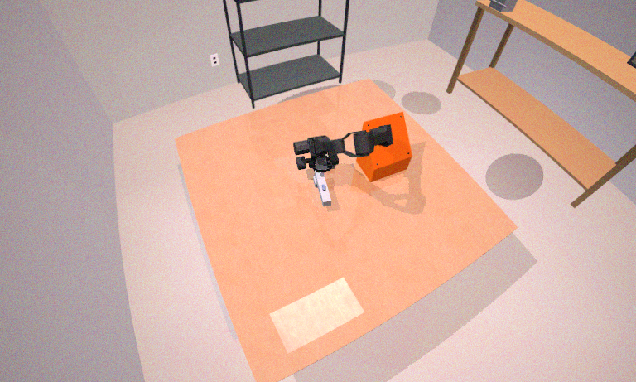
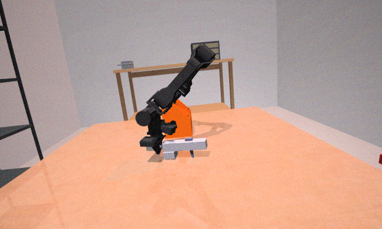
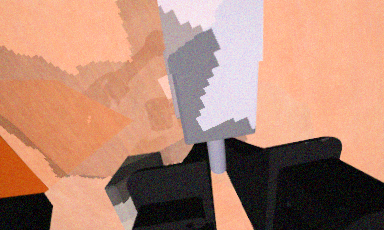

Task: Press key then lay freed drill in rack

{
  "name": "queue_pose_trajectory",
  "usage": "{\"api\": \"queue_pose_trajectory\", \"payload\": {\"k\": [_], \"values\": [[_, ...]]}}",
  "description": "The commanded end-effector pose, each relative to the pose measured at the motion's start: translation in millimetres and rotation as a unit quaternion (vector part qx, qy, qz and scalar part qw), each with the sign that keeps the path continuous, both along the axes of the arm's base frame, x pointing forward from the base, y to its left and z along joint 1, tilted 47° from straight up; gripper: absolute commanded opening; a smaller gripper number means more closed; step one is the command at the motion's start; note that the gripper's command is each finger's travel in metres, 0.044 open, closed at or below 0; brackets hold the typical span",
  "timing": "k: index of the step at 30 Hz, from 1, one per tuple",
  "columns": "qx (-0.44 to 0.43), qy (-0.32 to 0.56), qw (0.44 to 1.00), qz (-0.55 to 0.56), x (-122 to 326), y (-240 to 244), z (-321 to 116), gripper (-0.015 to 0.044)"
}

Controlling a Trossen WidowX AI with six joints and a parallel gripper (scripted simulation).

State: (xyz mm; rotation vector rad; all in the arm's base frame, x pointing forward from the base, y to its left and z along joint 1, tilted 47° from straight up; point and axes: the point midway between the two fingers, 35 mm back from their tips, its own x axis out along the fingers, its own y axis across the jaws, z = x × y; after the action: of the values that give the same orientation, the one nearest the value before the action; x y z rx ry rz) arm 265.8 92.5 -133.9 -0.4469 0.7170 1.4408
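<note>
Closing tight on the thin grey pin that sticks out of the near end of the drill [image 3: 220, 75], the gripper [image 3: 218, 190] has its two dark fingers nearly together, the pin pinched between them. In the wrist view the drill's pale grey body runs away from the fingers across the orange mat [image 3: 320, 65], with a darker shadow falling over its lower half.

From the side, the drill [image 2: 184, 144] lies level just above the mat, propped on a short grey block under its gripper end and a thin dark leg further along. A small blue key [image 2: 188, 138] sits on its top face, seen from above as a blue dot [image 1: 323, 187]. The gripper [image 2: 157, 146] meets the drill at its left end, wrist pointing steeply down, while the arm [image 2: 180, 83] slopes back up to the right.

Directly behind the drill stands the orange base block [image 2: 180, 119], close beside it. A pale rectangular patch [image 1: 316, 313] lies on the mat's near corner, well apart from the drill. Off the mat are a dark metal shelf unit [image 1: 286, 36] and a wooden bench [image 1: 553, 78] by the wall; whether either is the rack I cannot tell
</note>
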Motion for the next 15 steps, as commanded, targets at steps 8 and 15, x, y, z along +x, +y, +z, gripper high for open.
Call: {"api": "queue_pose_trajectory", "payload": {"k": [8, 15], "values": [[0.002, 0.003, 1.0, -0.002, -2.6, -7.7, -9.1, 0.0], [0.002, 0.003, 1.0, -0.002, -4.4, -14.3, -17.1, 0.0]]}}
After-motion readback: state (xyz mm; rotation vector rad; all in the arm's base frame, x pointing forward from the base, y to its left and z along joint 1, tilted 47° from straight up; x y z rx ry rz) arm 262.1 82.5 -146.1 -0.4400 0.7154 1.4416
